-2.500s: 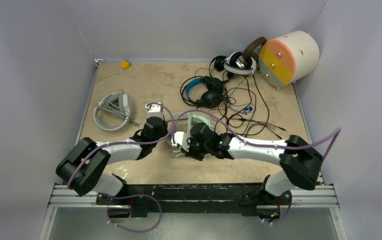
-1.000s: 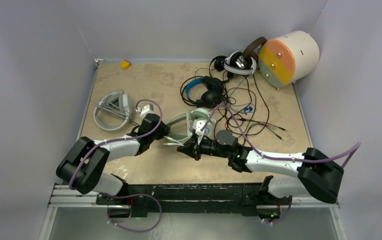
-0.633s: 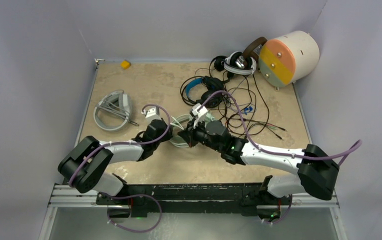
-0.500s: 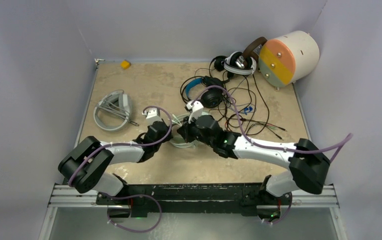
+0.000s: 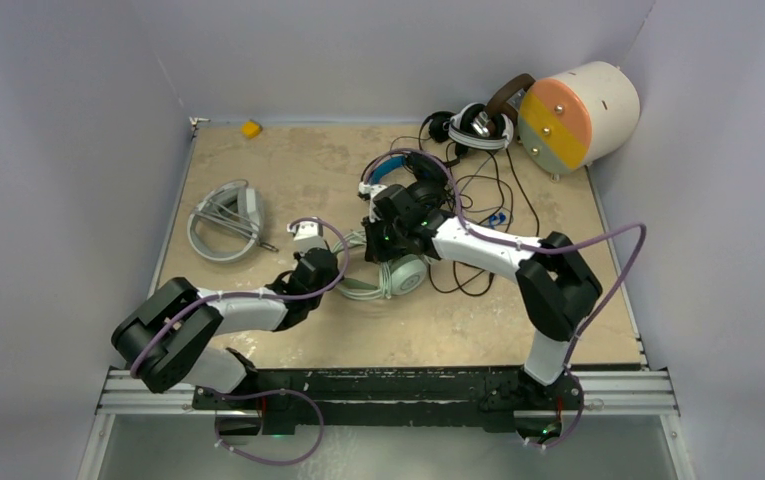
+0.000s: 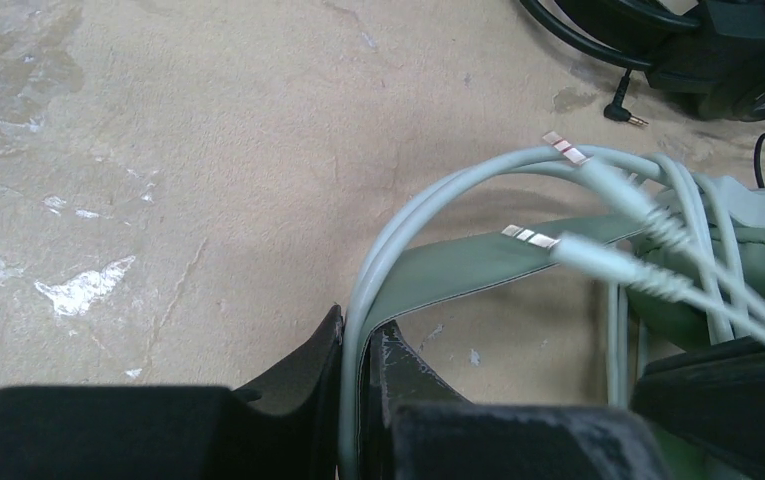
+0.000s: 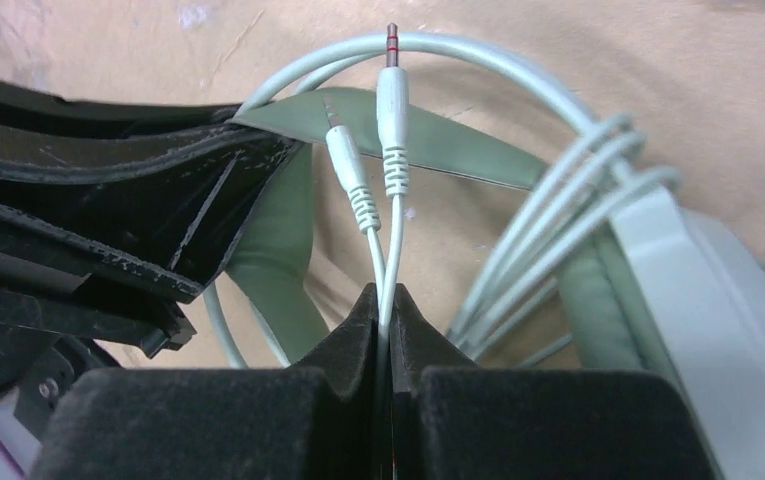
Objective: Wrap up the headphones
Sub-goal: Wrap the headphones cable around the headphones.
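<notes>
Overhead, both grips are hidden. Closer, left claw [image 6: 358,340] and right claw [image 7: 383,300] each pinch the cable [image 7: 394,150] beside the mint headset [image 5: 406,276].

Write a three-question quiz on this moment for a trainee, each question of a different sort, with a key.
1. True or false: the white-grey headphones are held by a gripper.
2. The left gripper is: A) open, holding nothing; B) shut on the headband and cable loops of the mint-green headphones; C) shut on nothing.
3. How many jack plugs stick out past the right gripper?

Key: 1 false; 2 B; 3 two.
</notes>
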`<state>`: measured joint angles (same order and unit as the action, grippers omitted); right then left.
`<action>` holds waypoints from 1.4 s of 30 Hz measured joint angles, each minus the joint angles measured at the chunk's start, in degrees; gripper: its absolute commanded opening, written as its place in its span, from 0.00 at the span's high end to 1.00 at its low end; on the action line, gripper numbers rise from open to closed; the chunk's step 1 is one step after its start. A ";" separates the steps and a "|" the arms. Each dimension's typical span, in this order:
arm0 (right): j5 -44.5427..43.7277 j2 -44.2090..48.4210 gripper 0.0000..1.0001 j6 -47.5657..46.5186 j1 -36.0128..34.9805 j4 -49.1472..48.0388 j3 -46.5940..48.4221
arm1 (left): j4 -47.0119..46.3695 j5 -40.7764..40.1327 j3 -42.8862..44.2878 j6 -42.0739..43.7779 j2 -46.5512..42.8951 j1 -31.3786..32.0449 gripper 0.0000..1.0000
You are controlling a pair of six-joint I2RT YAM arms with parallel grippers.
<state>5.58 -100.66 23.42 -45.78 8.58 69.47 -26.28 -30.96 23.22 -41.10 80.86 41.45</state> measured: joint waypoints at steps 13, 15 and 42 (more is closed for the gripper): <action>7.65 -4.37 1.00 -13.33 -0.79 11.96 8.44 | -0.09 0.15 0.00 4.02 -1.16 0.26 1.00; 8.04 -5.40 1.00 -15.21 -0.79 14.29 11.26 | -0.07 0.13 0.00 4.33 -1.16 0.26 1.00; 7.06 -17.49 1.00 -24.06 -0.79 31.32 25.46 | 9.09 -0.76 5.40 7.78 -4.28 0.37 1.00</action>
<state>12.64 -118.15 -0.64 -46.57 39.90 94.94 -17.19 -31.73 28.62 -33.32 76.58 41.82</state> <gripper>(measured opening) 0.012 0.056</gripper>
